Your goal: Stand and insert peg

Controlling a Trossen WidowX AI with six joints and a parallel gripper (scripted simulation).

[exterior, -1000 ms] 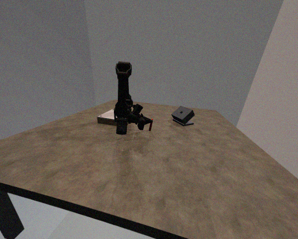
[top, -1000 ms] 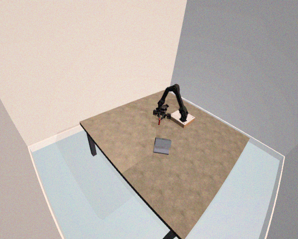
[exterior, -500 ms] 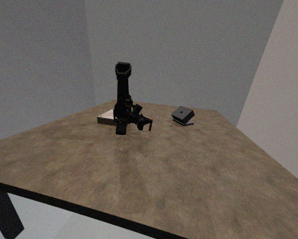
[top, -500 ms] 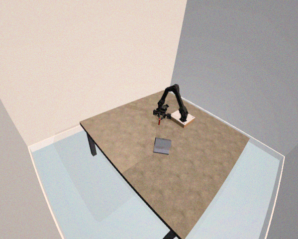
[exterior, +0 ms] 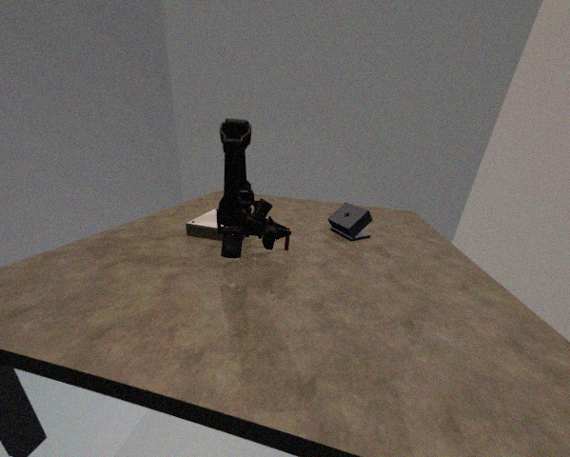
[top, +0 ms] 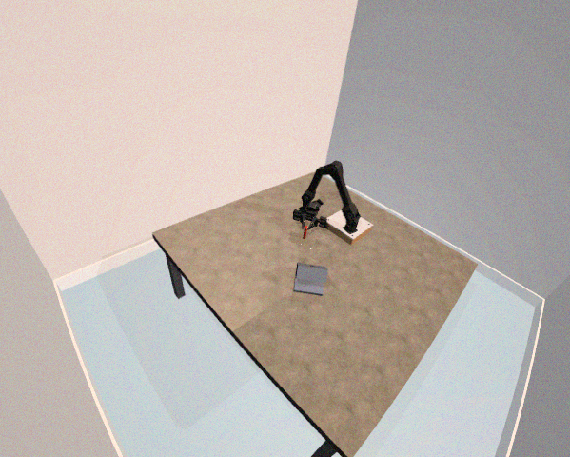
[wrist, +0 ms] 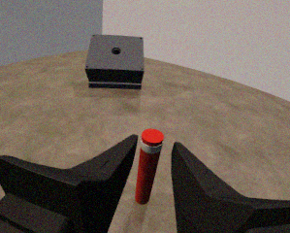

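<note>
The red peg (top: 304, 232) (exterior: 286, 242) (wrist: 146, 174) stands upright on the table, its white-banded end up and its plain end down. My gripper (wrist: 155, 144) is open, with one finger on each side of the peg near the band and a visible gap at both sides. In the exterior view the fingertips reach the upper part of the peg. The sloped dark grey panel (top: 311, 275) (exterior: 359, 219) (wrist: 115, 60) stands beyond the peg in the wrist view. Its one hole (exterior: 346, 214) (wrist: 115, 50) shows as a dark round opening and holds nothing.
The arm's white-topped base (top: 338, 223) (exterior: 204, 224) stands on the table (top: 373, 314) (exterior: 324, 334) behind the gripper. The panel's flat foot (exterior: 361, 237) lies under its block. The table's edges are well away from the peg.
</note>
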